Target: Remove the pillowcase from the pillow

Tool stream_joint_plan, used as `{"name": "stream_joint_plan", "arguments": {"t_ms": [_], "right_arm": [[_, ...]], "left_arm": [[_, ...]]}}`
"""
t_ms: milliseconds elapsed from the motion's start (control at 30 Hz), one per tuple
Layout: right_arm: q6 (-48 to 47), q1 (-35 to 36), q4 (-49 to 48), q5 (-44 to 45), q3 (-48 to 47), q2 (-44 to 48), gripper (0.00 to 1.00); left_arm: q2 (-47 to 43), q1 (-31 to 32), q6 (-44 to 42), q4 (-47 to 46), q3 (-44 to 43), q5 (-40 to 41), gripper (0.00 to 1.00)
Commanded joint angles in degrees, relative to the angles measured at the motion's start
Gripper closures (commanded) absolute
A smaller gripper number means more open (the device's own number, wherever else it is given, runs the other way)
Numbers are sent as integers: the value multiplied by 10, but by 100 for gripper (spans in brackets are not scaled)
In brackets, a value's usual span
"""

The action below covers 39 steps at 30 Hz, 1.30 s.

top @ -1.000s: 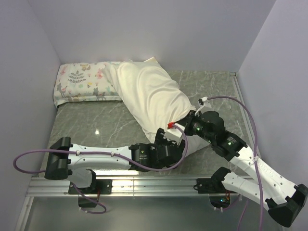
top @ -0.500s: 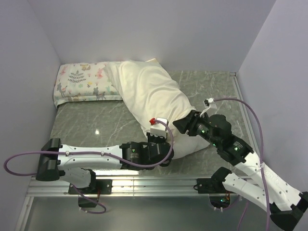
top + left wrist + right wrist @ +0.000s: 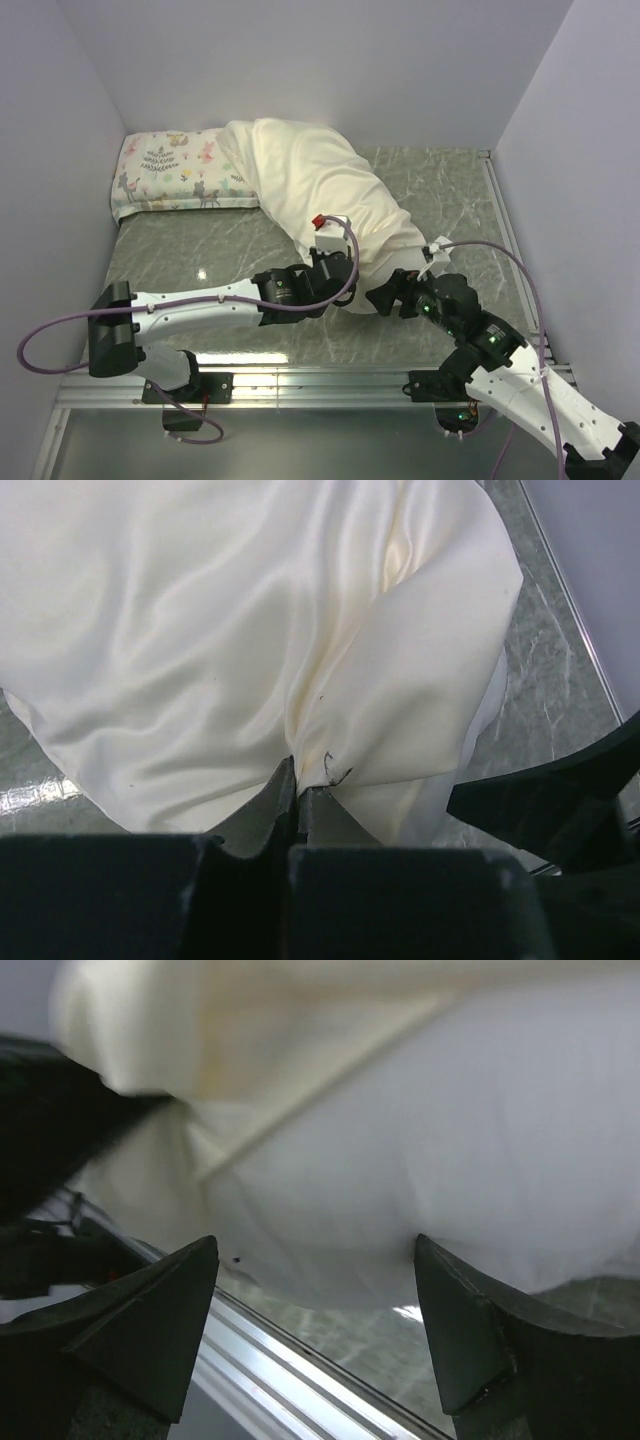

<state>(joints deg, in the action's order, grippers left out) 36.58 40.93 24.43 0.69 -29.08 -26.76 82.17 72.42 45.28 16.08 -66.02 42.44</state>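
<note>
The cream pillowcase (image 3: 320, 180) lies bunched over the white pillow (image 3: 398, 262), whose near end shows bare below the fabric's edge. My left gripper (image 3: 345, 268) is shut on a fold of the pillowcase (image 3: 200, 630) near its open edge, and the cloth is drawn into tight creases at the left gripper (image 3: 300, 772). My right gripper (image 3: 385, 298) is open just in front of the bare pillow end. In the right wrist view the pillow (image 3: 450, 1130) fills the space beyond the open right gripper (image 3: 315, 1245), with the pillowcase (image 3: 250, 1020) edge above it. Nothing is between the right fingers.
A small pillow printed with animals and leaves (image 3: 170, 175) lies at the back left against the wall. An aluminium rail (image 3: 300, 385) runs along the near table edge, close under the right gripper. Walls enclose the left, back and right sides.
My left gripper shut on the pillowcase. My right gripper opened, let go and drew back toward the rail. More white pillow shows.
</note>
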Motion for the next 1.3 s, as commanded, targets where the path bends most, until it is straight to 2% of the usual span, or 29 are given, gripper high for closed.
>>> {"name": "stream_joint_plan", "arguments": {"t_ms": [0,167,233,267,300,333,400,700,800,900,1000,1033,1133,1233,1267], "right_arm": [[0,7,-23,31,21,3,11],[9,16,-94,74,33,-68,8],[16,16,-109,105,31,-90,14],[18,15,-108,113,28,-96,24],[21,14,-103,128,23,-101,67],[23,14,-79,164,4,-107,83],[17,10,-35,193,-16,-111,100],[-15,-68,47,220,-105,-87,100],[-26,-130,55,199,-116,-75,100],[-44,-179,61,172,-133,-66,100],[-60,-246,62,115,-152,-68,100],[-63,-260,57,71,-161,-69,100],[-68,-273,50,0,-169,-79,100],[-70,-273,41,-27,-169,-80,73],[-71,-273,41,-39,-171,-79,52]], "left_arm": [[17,-15,-24,-24,-39,-15,100],[26,-15,-28,-24,-53,-31,99],[21,-15,-34,-25,-51,-35,100],[20,-15,-35,-26,-49,-32,99],[17,-17,-41,-18,-50,-29,99],[12,-20,-43,-8,-53,-14,100],[-5,-43,-51,7,-53,-11,100],[-78,-187,-63,34,-16,-7,100],[-104,-286,-28,49,0,-17,99],[-109,-340,-22,22,29,-57,100],[-92,-341,-29,-6,46,-90,99],[-84,-336,-28,-12,52,-109,100],[-78,-291,-33,-62,101,-114,99],[-49,-237,-27,-78,122,-98,100],[-39,-224,-26,-81,124,-94,100]]}}
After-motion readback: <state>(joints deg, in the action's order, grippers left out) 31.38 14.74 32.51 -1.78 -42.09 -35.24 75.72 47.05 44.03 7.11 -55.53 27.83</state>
